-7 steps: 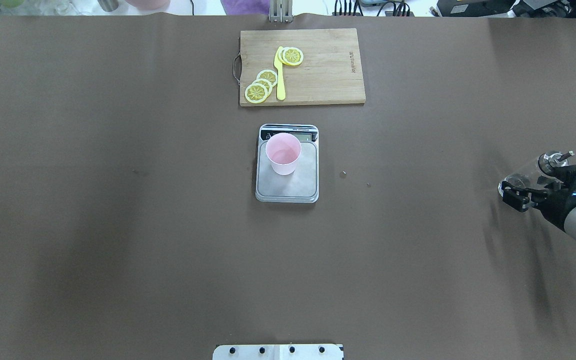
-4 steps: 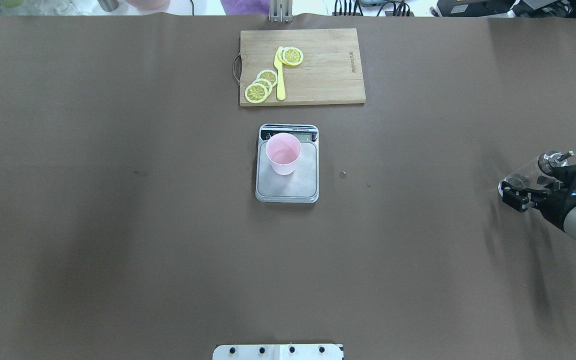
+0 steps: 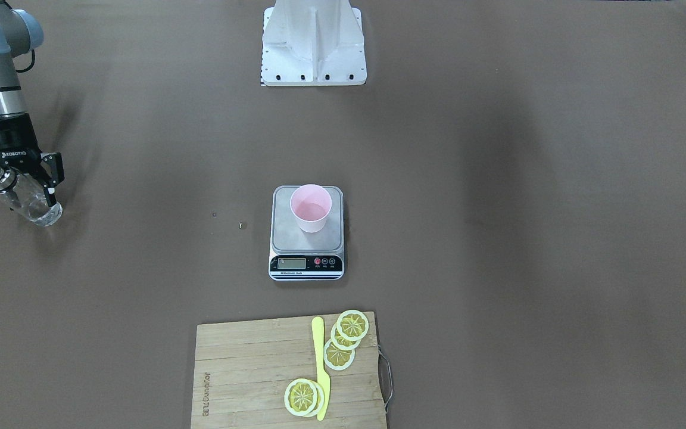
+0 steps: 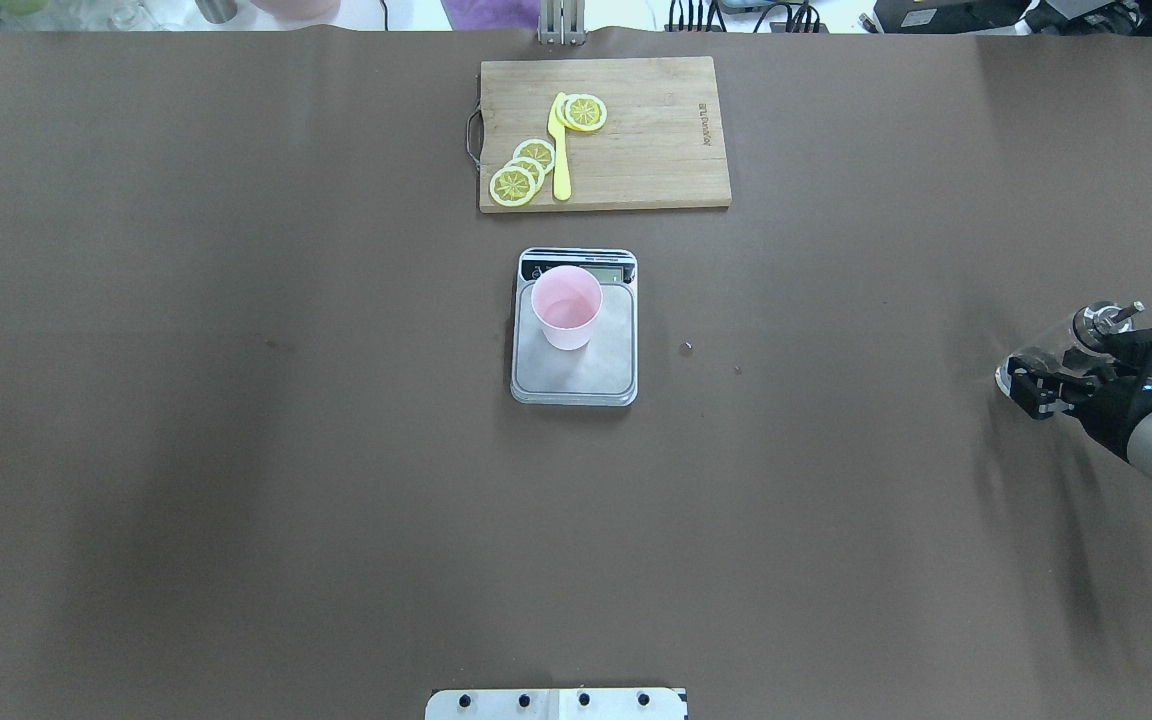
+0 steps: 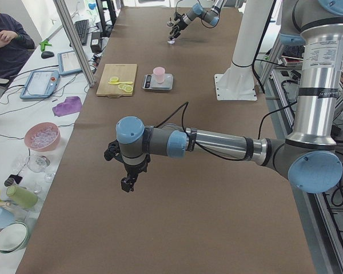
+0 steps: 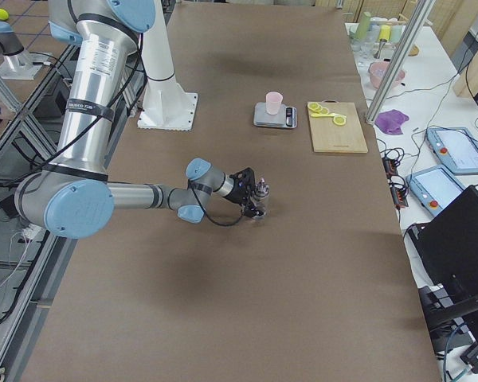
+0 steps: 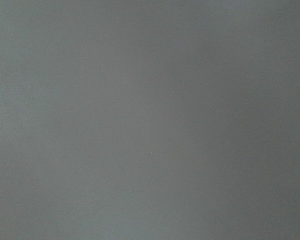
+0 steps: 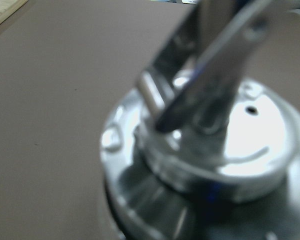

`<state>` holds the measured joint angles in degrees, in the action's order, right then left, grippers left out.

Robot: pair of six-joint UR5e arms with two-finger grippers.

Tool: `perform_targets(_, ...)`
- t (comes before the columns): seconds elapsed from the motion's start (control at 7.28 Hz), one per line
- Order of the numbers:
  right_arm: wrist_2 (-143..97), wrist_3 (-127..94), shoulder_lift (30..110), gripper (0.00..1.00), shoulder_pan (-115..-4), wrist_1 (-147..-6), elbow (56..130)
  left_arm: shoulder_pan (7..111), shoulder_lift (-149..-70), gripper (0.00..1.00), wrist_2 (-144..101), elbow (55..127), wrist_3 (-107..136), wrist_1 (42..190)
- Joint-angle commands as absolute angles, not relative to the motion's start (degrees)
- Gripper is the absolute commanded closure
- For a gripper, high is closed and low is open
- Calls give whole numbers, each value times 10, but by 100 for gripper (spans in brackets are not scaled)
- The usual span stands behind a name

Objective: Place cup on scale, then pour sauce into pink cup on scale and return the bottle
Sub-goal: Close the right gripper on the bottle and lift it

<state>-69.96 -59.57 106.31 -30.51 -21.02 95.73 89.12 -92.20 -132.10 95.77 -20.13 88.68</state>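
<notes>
The cup stands on the scale mid-frame, seemingly still empty. At the overhead view's right edge, the right tool brackets the bottle, apparently set down on the worktop. Whether it grips or has slackened cannot be told. Lifting and pouring seem still to come. The left tool is empty.

Right hand low, possibly clasped.

Pink cup stands upright on the scale platform. Clear, metal-capped bottle stands well apart, on robot's right side.
</notes>
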Motion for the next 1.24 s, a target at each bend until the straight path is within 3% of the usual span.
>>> perform_targets(0.0, -700, -595, 1063, 38, -306, -196, 954, 891, -922, 2, -1321, 958, -200, 887)
perform_targets(0.14, -700, -595, 1064, 42, -306, -193, 954, 891, -922, 2, -1321, 958, -199, 887)
perform_targets(0.41, -699, -596, 1064, 93, -307, -192, 957, 891, -922, 2, -1321, 958, -198, 886)
perform_targets(0.55, -691, -596, 1063, 99, -307, -192, 960, 891, -922, 2, -1321, 958, -198, 886)
perform_targets(1.1, -672, -599, 1046, 100, -307, -192, 969, 891, -921, 2, -1321, 957, -197, 887)
